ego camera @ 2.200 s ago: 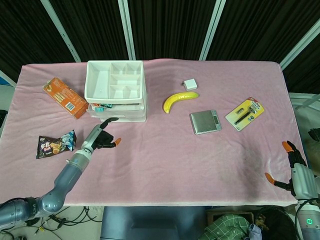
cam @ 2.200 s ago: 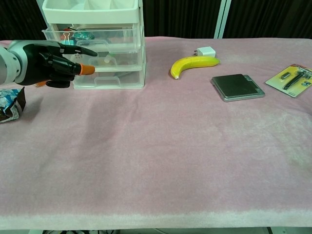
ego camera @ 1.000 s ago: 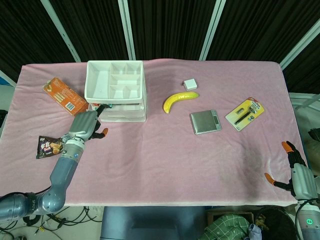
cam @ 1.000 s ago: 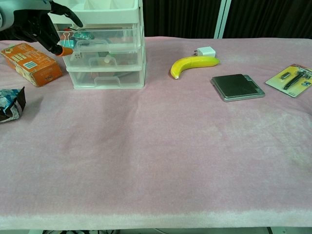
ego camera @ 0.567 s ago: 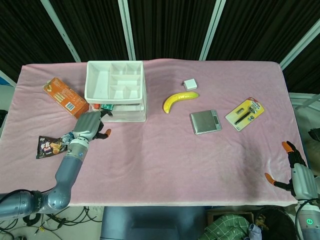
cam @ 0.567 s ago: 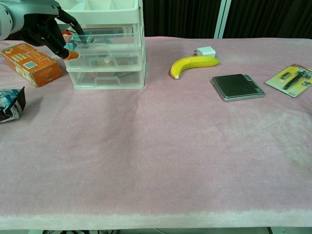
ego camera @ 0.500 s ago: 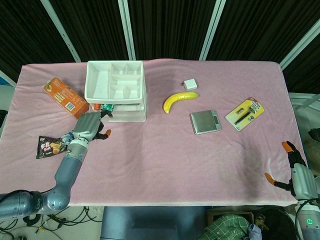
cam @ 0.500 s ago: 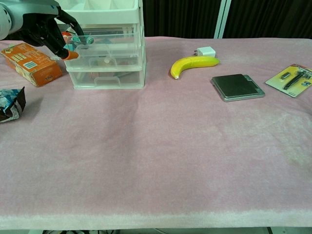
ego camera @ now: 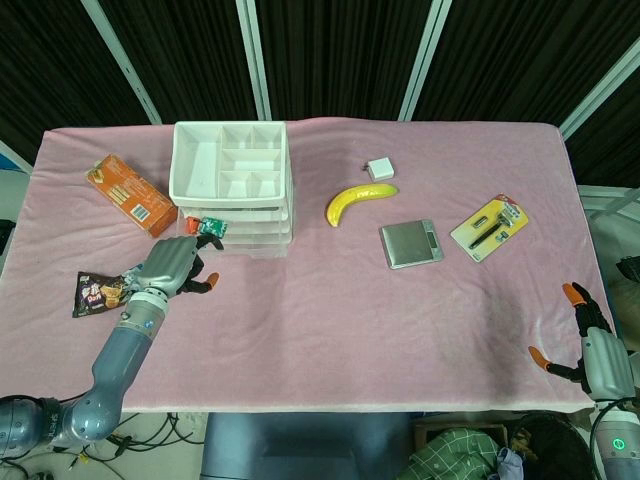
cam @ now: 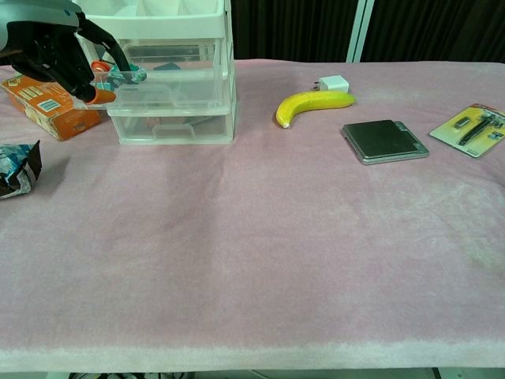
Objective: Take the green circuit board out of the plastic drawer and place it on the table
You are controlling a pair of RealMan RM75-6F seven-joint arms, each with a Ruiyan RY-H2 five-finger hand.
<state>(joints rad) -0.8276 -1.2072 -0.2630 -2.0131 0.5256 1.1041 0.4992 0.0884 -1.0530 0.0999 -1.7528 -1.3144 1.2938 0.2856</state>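
The white plastic drawer unit [ego camera: 230, 180] [cam: 170, 99] stands at the back left of the pink table. Its top clear drawer [cam: 162, 83] is pulled partway out. My left hand [ego camera: 172, 265] [cam: 55, 47] grips that drawer's front at its left end, fingers hooked over the edge. Inside the drawer, near the left front corner, lies the green circuit board [ego camera: 210, 227] [cam: 136, 73], partly hidden by my fingers in the chest view. My right hand [ego camera: 590, 345] hangs open beyond the table's front right corner, holding nothing.
An orange box [ego camera: 130, 195] [cam: 51, 99] and a snack bag [ego camera: 100, 292] [cam: 16, 170] lie left of the drawers. To the right are a banana [ego camera: 358, 200] [cam: 314, 103], a white charger [ego camera: 380, 168], a small scale [ego camera: 410, 243] [cam: 385, 140] and a blister pack [ego camera: 489, 227].
My left hand rose to the top drawer, took hold of its front and drew it out toward me. The green board now shows in the head view. The right hand stayed put.
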